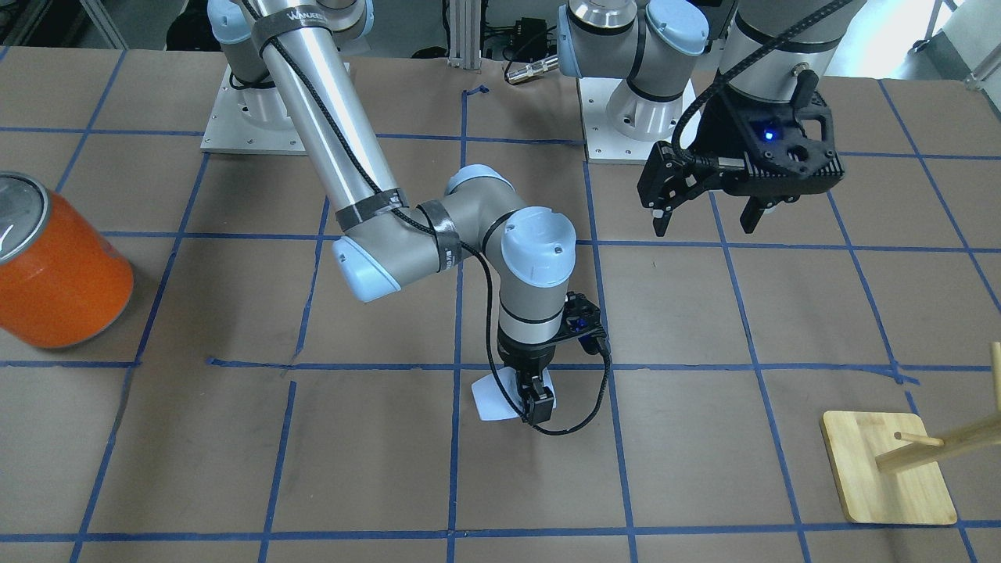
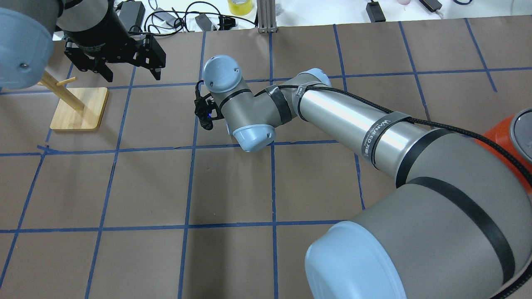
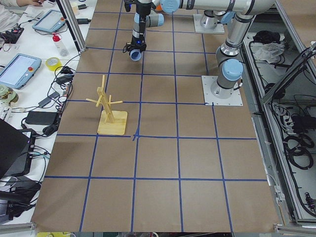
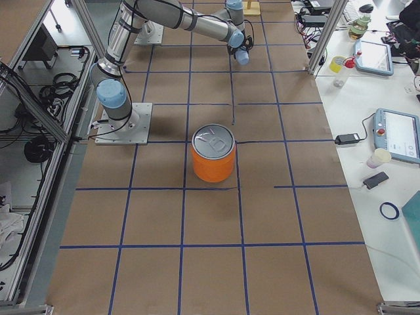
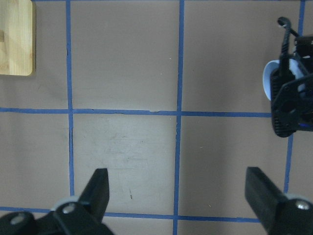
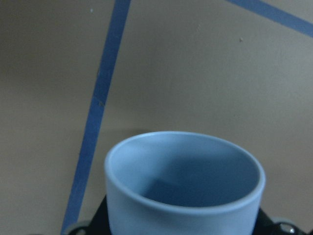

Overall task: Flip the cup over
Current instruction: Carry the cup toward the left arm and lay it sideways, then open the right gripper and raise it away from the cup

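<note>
Clamping the one cup is the right claw (left claw spread wide).

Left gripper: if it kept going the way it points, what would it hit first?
Probably the bare table near a blue tape crossing; the left gripper points down, and the cup is off to its side.

We note open table on every side of the cup. Orange can stands well apart at one end, wooden peg stand at the other. Right arm slants across the middle.
</note>
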